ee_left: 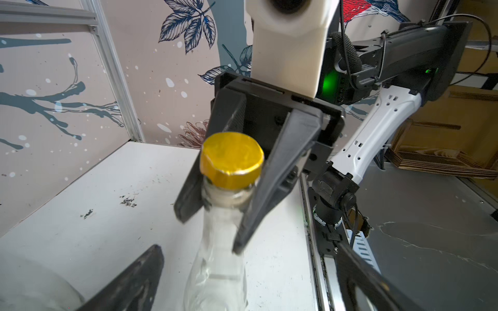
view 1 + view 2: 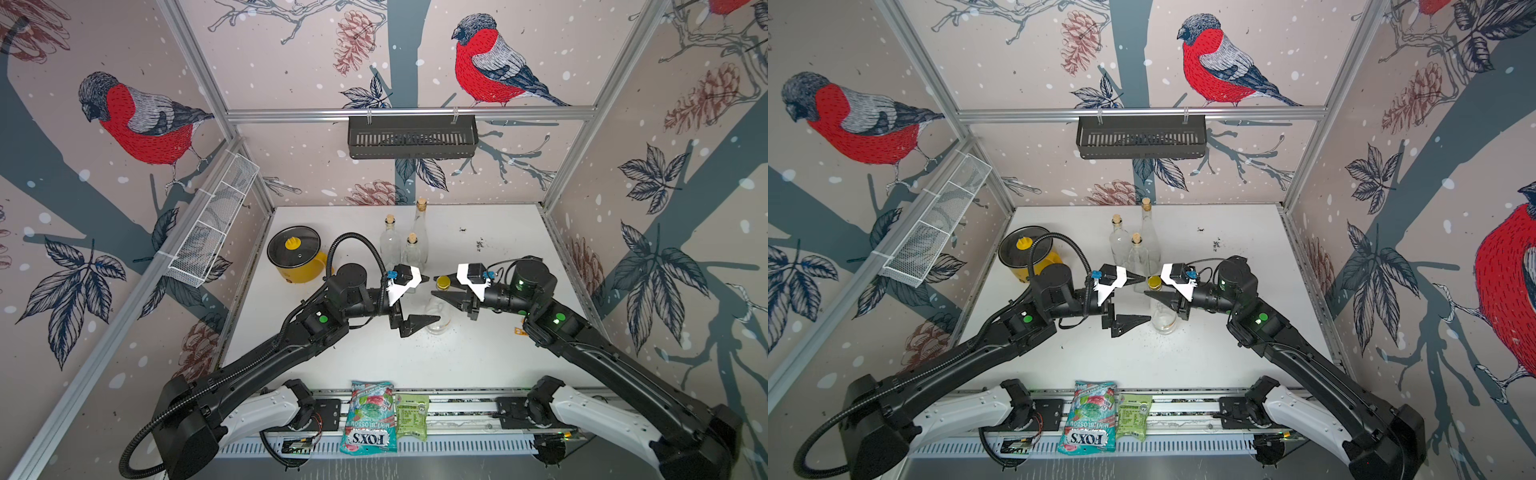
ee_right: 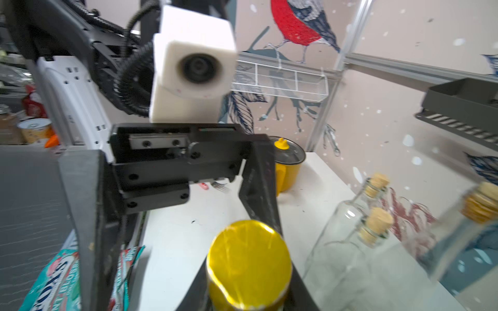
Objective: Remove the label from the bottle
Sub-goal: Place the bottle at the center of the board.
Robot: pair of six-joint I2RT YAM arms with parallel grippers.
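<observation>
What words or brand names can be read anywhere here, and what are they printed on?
"FOX'S": on the candy bag at the table's front edge, upside down in both top views.
"MINT BLOSSOM": on the same bag, next to the brand name.
Print on the green packet beside it is too small to read.
No readable text shows on the gold-capped bottle.

The white table (image 2: 498, 353) carries a yellow pot (image 2: 297, 259) with a glass lid at its far left, and just beside that, 3 cork-stoppered glass bottles (image 2: 412, 253) grouped near the back. A clear bottle (image 2: 438, 318) with a gold cap is held by the right gripper near the middle. Dark crumbs (image 2: 480, 245) speckle the far right, and a small orange scrap (image 2: 519, 331) lies by the right edge.
</observation>
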